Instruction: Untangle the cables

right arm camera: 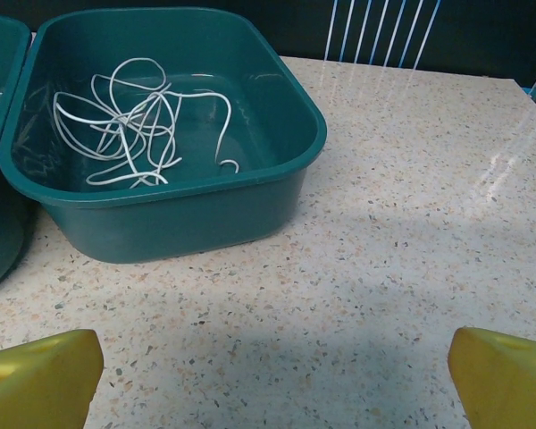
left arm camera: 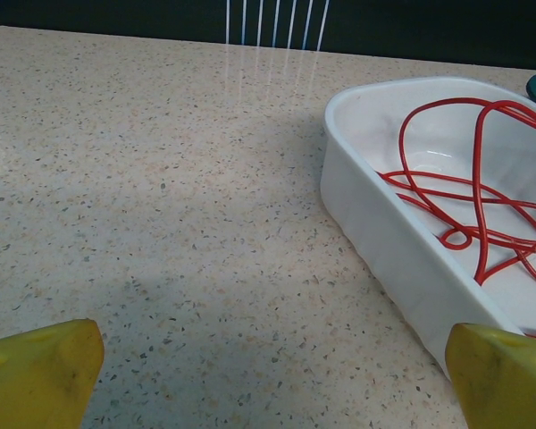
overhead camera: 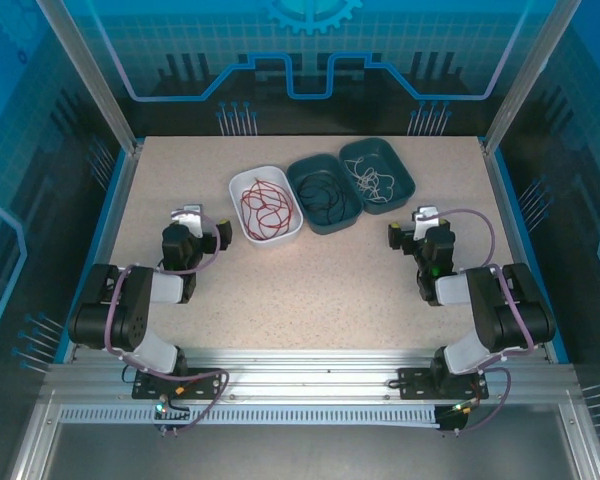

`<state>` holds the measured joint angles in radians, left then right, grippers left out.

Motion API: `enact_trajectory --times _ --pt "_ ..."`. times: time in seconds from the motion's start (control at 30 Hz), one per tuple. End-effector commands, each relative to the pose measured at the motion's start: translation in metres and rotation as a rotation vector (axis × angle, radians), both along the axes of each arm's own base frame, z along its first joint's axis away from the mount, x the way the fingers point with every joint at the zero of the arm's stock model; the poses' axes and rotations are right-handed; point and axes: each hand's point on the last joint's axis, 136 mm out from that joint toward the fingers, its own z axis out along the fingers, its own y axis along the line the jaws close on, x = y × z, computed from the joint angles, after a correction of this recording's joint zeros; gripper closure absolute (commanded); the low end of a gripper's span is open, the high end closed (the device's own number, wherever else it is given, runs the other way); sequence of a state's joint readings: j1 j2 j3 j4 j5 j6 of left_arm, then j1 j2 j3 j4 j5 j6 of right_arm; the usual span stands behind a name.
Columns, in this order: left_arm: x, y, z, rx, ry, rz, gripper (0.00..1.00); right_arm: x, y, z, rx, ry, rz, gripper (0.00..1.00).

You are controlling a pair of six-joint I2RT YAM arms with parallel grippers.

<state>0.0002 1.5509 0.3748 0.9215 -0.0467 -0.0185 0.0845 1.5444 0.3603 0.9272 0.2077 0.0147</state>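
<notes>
Left arm (overhead camera: 130,310) sits lower left in the top view. Left jaws are wide open, nothing between them, low over the bare table (overhead camera: 320,290). White tub (left arm camera: 384,241) is just right of them, with the red cable (overhead camera: 265,207) loosely coiled inside. Next right, just beside it, a dark green tub (overhead camera: 292,185) holds the black cable (overhead camera: 323,198). A second green tub (right arm camera: 205,214), upper centre-right, holds the whitish cable (right arm camera: 129,125) in a loose tangle. Right arm (overhead camera: 490,305) sits lower right. Right jaws are wide open and empty, near that tub but not touching it.
</notes>
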Motion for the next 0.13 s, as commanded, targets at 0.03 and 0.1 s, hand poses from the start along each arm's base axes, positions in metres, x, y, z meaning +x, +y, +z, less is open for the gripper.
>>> enact_trajectory --times 0.03,0.1 --pt "0.0026 -0.0026 0.0037 0.012 -0.011 -0.026 0.01 0.0041 -0.0048 0.009 0.017 -0.032 -0.022 0.0" --pt "0.0028 -0.002 0.0041 0.013 -0.012 -0.025 0.01 0.0042 -0.0047 0.0093 0.016 -0.032 -0.022 0.0"
